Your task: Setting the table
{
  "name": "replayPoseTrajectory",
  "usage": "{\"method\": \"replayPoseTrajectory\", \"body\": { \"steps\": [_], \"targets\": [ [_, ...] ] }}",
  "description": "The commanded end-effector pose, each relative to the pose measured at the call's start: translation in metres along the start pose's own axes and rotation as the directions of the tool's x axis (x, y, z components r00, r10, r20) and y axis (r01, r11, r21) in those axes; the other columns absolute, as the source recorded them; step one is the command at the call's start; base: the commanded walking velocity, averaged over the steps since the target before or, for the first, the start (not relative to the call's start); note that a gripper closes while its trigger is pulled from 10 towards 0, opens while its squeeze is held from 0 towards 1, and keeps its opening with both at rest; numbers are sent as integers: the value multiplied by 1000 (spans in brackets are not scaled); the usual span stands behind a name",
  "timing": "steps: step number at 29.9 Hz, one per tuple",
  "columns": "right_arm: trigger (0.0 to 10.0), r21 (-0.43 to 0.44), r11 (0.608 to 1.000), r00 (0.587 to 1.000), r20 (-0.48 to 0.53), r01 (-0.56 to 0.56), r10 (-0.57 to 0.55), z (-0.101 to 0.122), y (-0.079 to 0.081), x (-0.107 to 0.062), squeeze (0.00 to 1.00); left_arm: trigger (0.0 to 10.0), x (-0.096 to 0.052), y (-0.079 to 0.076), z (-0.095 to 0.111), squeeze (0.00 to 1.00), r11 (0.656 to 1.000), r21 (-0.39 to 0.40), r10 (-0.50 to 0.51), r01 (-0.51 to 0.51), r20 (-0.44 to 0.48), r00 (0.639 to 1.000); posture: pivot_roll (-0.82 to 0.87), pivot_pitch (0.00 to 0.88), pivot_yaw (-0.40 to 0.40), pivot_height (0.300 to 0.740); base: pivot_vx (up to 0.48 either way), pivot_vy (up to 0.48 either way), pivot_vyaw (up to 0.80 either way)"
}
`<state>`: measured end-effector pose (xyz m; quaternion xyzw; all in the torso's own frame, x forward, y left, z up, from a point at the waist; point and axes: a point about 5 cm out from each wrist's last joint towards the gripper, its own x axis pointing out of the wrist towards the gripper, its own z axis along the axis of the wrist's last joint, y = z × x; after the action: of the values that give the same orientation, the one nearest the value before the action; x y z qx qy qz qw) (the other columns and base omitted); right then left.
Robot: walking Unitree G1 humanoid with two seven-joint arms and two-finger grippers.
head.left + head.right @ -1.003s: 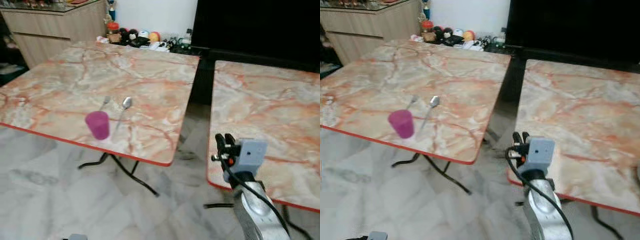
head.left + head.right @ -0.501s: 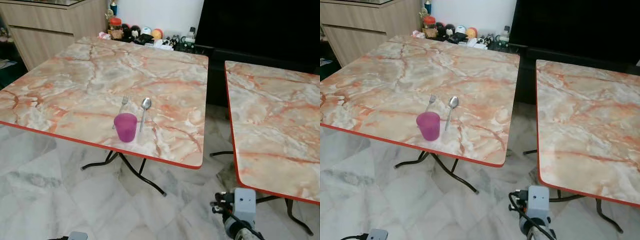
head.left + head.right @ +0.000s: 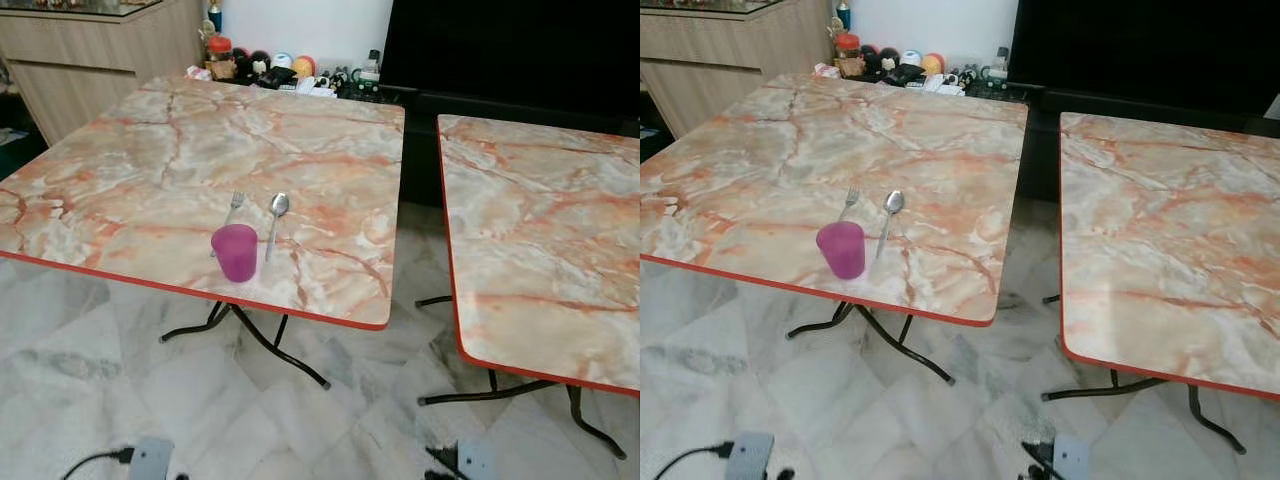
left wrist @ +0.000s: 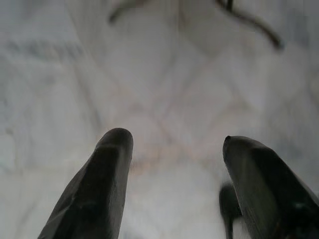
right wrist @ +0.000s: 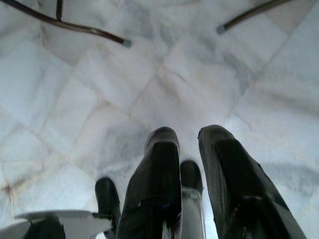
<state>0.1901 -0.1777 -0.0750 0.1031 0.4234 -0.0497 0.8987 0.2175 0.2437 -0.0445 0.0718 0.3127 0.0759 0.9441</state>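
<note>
Purple cup, orange-veined marble table

A purple cup stands near the front edge of the left marble tabletop, with a fork and spoon lying just behind it; a second tabletop stands apart to the right
</note>
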Motion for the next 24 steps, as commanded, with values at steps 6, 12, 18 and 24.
{"method": "replayPoseTrajectory", "body": {
  "steps": [6, 12, 18, 24],
  "targets": [
    [10000, 4, 998, 992, -111, 65, -64, -37, -10, -6, 0, 10000, -3, 7, 25, 0, 999, -18, 49, -47, 212, 976, 1, 119, 18, 740, 0, -44, 0],
    [10000, 70, 995, 994, -86, 78, -72, -39, -9, -6, 0, 10000, -13, 12, 37, 0, 989, -91, 138, -115, 320, 937, 3, 121, 18, 740, 0, 480, 0],
    [10000, 81, 993, 994, -79, 83, -76, -37, -13, -6, 0, 10000, -25, 16, 73, 0, 981, -97, 192, -166, 487, 852, 9, 119, 19, 740, 0, 480, 0],
    [10000, 124, 988, 994, -63, 91, -84, -34, -13, -5, 0, 10000, -30, 22, 104, 0, 970, -146, 241, -192, 568, 787, 15, 119, 17, 740, 0, 480, 0]
  ]
}}
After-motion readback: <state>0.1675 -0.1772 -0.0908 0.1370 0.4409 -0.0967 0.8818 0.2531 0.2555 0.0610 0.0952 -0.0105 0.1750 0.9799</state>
